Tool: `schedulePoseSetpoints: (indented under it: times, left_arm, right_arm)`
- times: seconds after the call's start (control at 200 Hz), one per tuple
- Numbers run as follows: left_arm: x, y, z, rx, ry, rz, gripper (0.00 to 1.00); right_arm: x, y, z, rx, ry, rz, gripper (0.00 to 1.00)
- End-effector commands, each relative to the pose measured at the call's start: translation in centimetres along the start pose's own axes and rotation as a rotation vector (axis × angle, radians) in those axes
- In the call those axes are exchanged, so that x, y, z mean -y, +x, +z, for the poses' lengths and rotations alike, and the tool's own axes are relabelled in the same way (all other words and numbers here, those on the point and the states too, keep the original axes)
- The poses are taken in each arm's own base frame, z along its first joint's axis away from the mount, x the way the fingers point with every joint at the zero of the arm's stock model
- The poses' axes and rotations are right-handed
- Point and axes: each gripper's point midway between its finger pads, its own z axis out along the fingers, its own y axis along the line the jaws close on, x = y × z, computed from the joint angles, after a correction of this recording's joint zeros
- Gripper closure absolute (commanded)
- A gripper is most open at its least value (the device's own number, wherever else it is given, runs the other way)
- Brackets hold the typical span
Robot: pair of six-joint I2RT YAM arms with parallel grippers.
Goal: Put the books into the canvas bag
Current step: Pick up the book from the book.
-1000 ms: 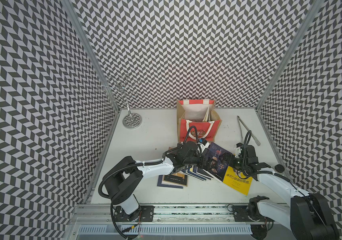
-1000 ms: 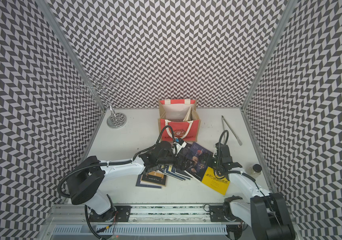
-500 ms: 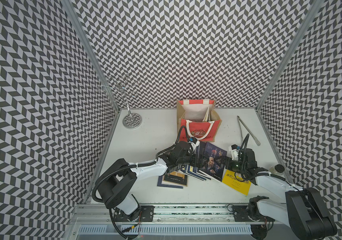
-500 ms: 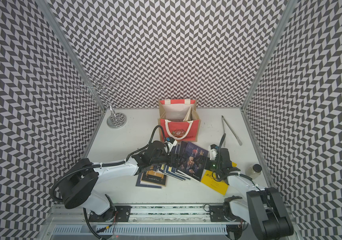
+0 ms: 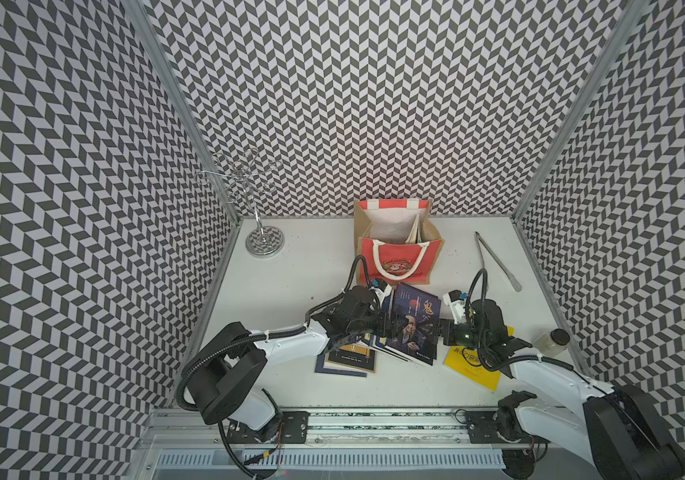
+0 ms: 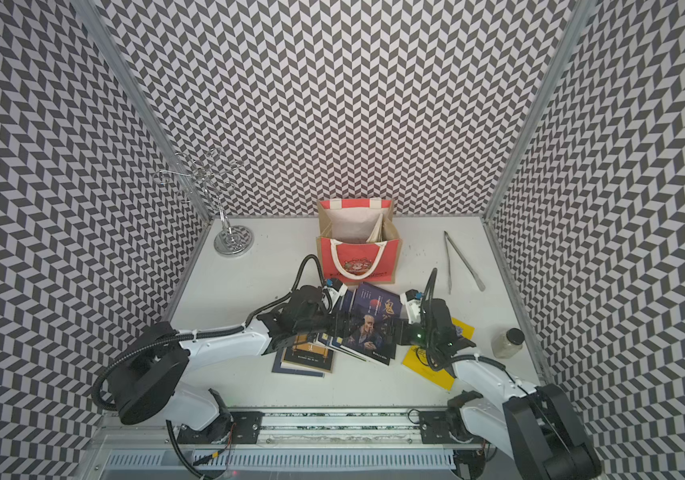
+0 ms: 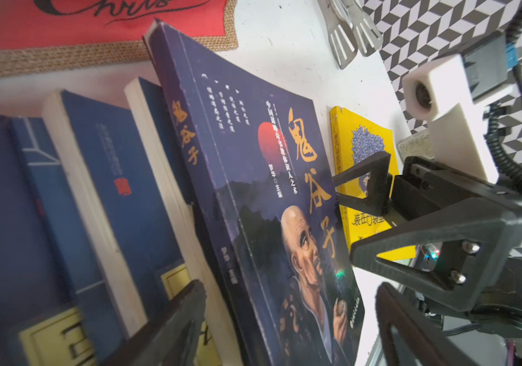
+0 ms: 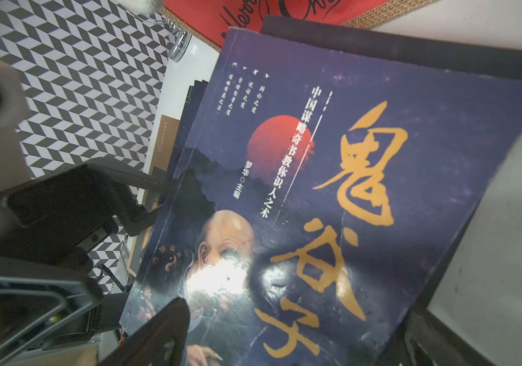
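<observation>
A navy book (image 5: pixel 413 328) with orange characters and a bald man's portrait tops a fanned pile of books (image 5: pixel 349 357) at the table's front middle. My left gripper (image 5: pixel 383 326) is at its left edge, my right gripper (image 5: pixel 441 332) at its right edge. In the left wrist view my left gripper (image 7: pixel 288 332) is open, straddling the book's (image 7: pixel 253 190) spine edge. The right gripper (image 8: pixel 288 342) is open over the cover (image 8: pixel 332 190). A yellow book (image 5: pixel 474 370) lies under the right arm. The canvas bag (image 5: pixel 397 253) stands open behind, with one book (image 5: pixel 413 230) upright inside.
Metal tongs (image 5: pixel 494 259) lie at the back right. A wire stand (image 5: pixel 264 241) on a round base is at the back left. A small jar (image 5: pixel 550 343) stands near the right wall. The patterned walls close in on three sides.
The right gripper has slid left up to the navy book's right edge. The left gripper's jaws have narrowed a little around the book's left edge.
</observation>
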Motion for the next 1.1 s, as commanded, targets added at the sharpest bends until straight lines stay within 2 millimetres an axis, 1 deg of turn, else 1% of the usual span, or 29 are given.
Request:
schedulePoseSetpoints:
  times: [0.0, 0.085, 0.175, 0.3, 0.371, 0.441, 0.481, 0.546, 0.691, 0.861, 0.871, 0.921, 0.976, 1.017, 1.042, 1.097]
  left_arm:
    - [-0.2, -0.2, -0.5, 0.006, 0.009, -0.003, 0.27]
    - [0.1, -0.2, -0.7, 0.006, 0.022, 0.007, 0.33]
    - [-0.1, -0.1, -0.7, 0.000, 0.017, 0.008, 0.34]
    - [-0.6, -0.2, -0.9, -0.001, 0.010, 0.000, 0.35]
    - [-0.8, -0.3, -1.1, 0.000, 0.009, -0.001, 0.42]
    - [-0.8, -0.5, -1.3, 0.001, 0.005, 0.008, 0.56]
    - [-0.9, -0.6, -1.5, 0.003, 0.000, 0.013, 0.62]
    - [-0.9, -0.9, -1.8, 0.006, -0.003, 0.021, 0.68]
    - [-0.6, -1.4, -2.0, 0.003, 0.016, 0.051, 0.69]
    - [0.0, -1.2, -1.8, -0.034, 0.056, 0.070, 0.69]
    - [0.0, -1.0, -1.8, -0.040, 0.057, 0.071, 0.70]
    - [0.1, -0.9, -1.9, -0.055, 0.058, 0.085, 0.86]
    - [-0.1, -0.8, -2.3, -0.075, 0.042, 0.105, 0.99]
    - [-0.3, -1.0, -2.8, -0.083, 0.022, 0.111, 1.00]
    - [-0.5, -1.1, -3.3, -0.088, 0.010, 0.144, 1.00]
    - [-0.5, -1.7, -4.4, -0.087, -0.013, 0.176, 1.00]
  right_arm:
    - [-2.3, -1.5, 0.2, 0.037, -0.084, -0.068, 0.02]
    - [-3.0, -1.1, 0.7, 0.020, -0.102, -0.087, 0.02]
    - [-3.6, -0.9, 1.0, 0.013, -0.113, -0.097, 0.02]
    - [-3.8, -0.6, 1.3, 0.003, -0.120, -0.104, 0.02]
    - [-3.9, -0.5, 1.4, -0.001, -0.123, -0.111, 0.02]
    - [-4.2, -0.4, 1.4, -0.008, -0.137, -0.120, 0.02]
    - [-4.5, -0.2, 1.4, -0.013, -0.148, -0.130, 0.02]
    - [-5.1, -0.2, 1.3, -0.014, -0.166, -0.151, 0.02]
    - [-6.3, 0.2, 1.3, -0.022, -0.207, -0.196, 0.02]
    - [-7.5, 0.8, 1.5, -0.035, -0.246, -0.231, 0.02]
    - [-7.5, 0.9, 1.5, -0.035, -0.248, -0.233, 0.02]
    - [-7.8, 1.0, 1.5, -0.034, -0.254, -0.246, 0.03]
    - [-8.2, 1.1, 1.4, -0.035, -0.269, -0.265, 0.02]
    - [-8.3, 1.1, 1.3, -0.036, -0.270, -0.278, 0.03]
    - [-8.4, 1.1, 1.2, -0.032, -0.268, -0.286, 0.03]
    - [-8.4, 0.6, 1.0, -0.013, -0.248, -0.301, 0.03]
